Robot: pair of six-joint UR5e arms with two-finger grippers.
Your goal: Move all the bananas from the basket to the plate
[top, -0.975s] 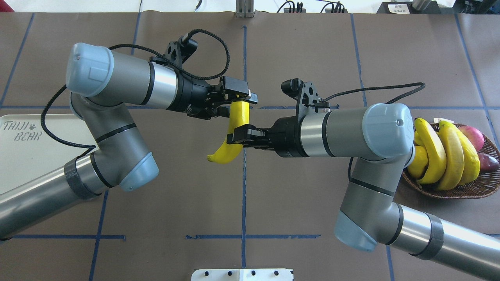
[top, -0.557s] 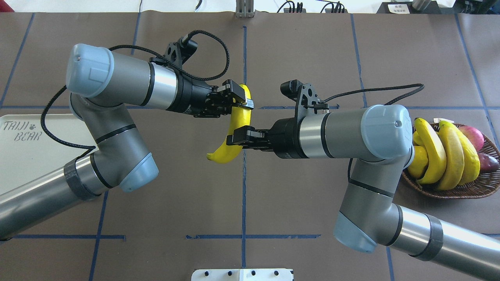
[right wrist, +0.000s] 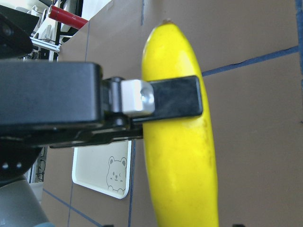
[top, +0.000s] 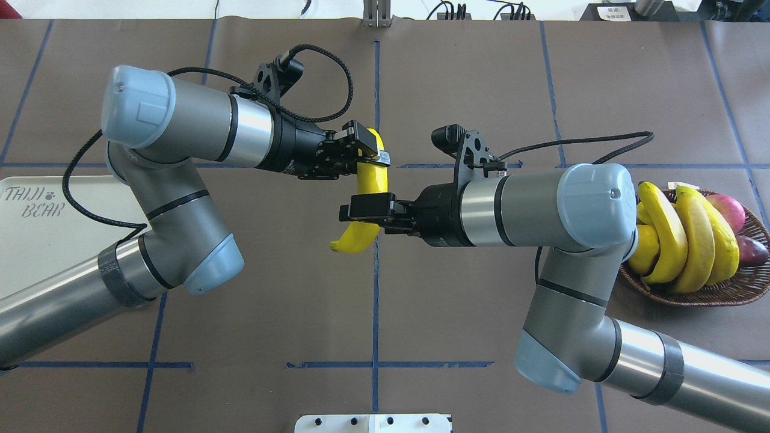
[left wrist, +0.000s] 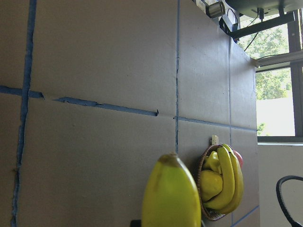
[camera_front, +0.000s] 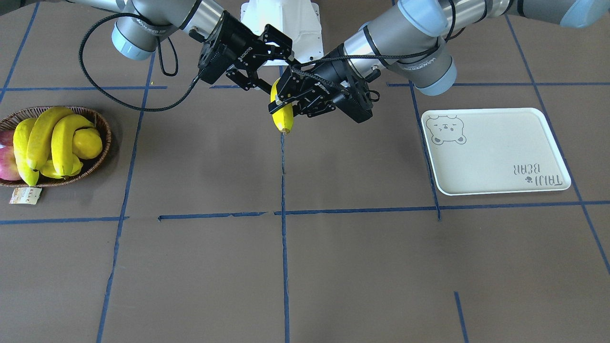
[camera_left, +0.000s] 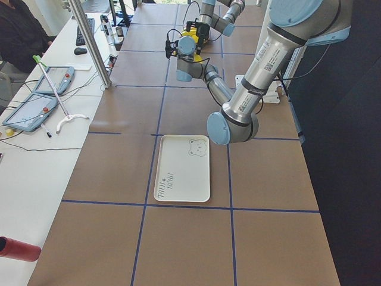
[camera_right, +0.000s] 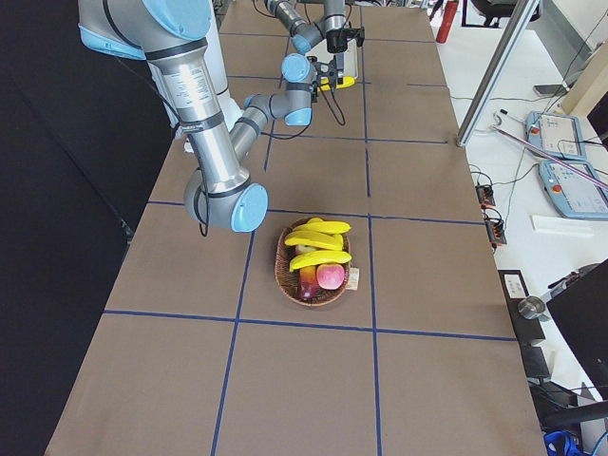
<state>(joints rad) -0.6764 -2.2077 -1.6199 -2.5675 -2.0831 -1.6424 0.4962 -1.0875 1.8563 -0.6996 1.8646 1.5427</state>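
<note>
One banana (top: 373, 180) hangs in the air over the table's middle, also in the front view (camera_front: 282, 116). My left gripper (top: 366, 153) is shut on its far end; its pad presses the peel in the right wrist view (right wrist: 180, 156). My right gripper (top: 364, 213) stands open around the near half, jaws apart in the front view (camera_front: 274, 71). Three more bananas (top: 668, 234) lie in the wicker basket (top: 722, 294) at my right. The cream plate (camera_front: 495, 157) with the bear drawing lies at my left, nothing on it.
The basket also holds a pink apple (top: 728, 210), a dark purple fruit (top: 752, 248) and a round yellow fruit (camera_front: 88, 143). A paper tag (camera_front: 24, 195) lies beside it. The robot's white base (top: 373, 423) sits at the near table edge.
My left gripper closed on the banana's far end. My right gripper's jaws then opened, and the banana's near tip swung slightly to the right.
</note>
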